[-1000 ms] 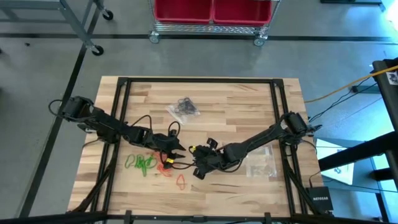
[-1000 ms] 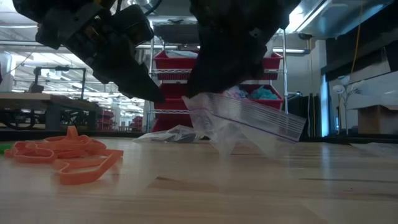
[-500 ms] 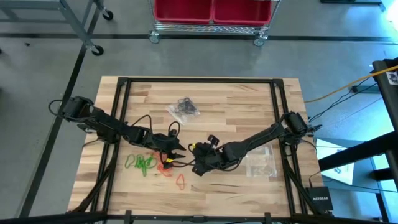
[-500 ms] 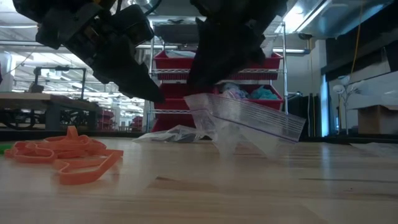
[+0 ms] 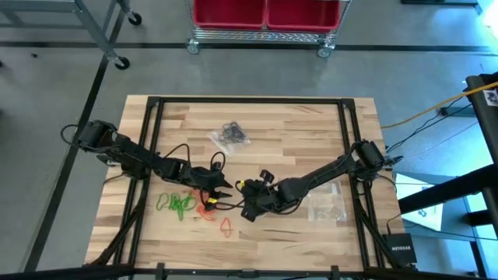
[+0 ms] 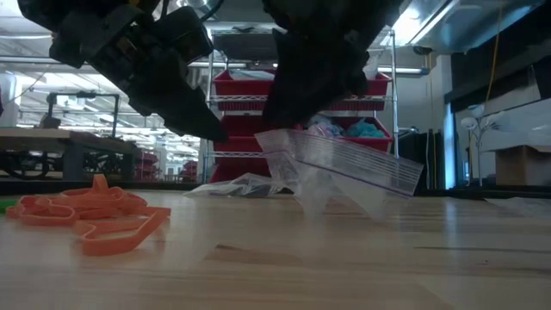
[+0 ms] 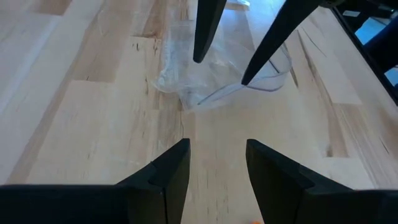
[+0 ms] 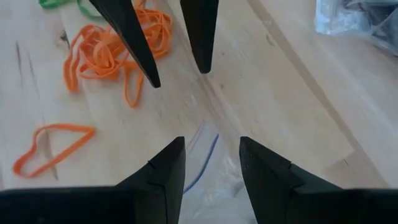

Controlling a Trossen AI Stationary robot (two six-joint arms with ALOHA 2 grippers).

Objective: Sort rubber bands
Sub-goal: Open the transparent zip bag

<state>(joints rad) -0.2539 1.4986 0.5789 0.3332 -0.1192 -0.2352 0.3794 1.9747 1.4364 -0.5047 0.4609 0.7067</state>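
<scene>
Orange-red rubber bands (image 5: 208, 207) lie in a heap on the table, with one loose orange loop (image 5: 226, 226) nearer the front edge and green bands (image 5: 177, 204) to their left. Black bands sit inside a clear bag (image 5: 229, 136) farther back. My left gripper (image 5: 224, 190) hovers open just right of the orange heap, holding nothing. My right gripper (image 5: 243, 208) faces it, open, at the mouth of a clear zip bag (image 6: 344, 168). My right gripper touches the clear zip bag at its open mouth, with the spread fingers coming down on it at a slant from the table's right. One fingertip (image 7: 244, 79) meets the rim (image 7: 267, 84). The zip end (image 6: 353, 164) is raised and tilted; the bag's lower part (image 6: 331, 202) rests on the table.
Another clear bag (image 5: 327, 204) lies flat at the right, under the right arm. The black frame rails (image 5: 156, 140) run along the table's sides and back. Bare wood shows at the front right (image 5: 311, 241) and the far right (image 5: 303, 124).
</scene>
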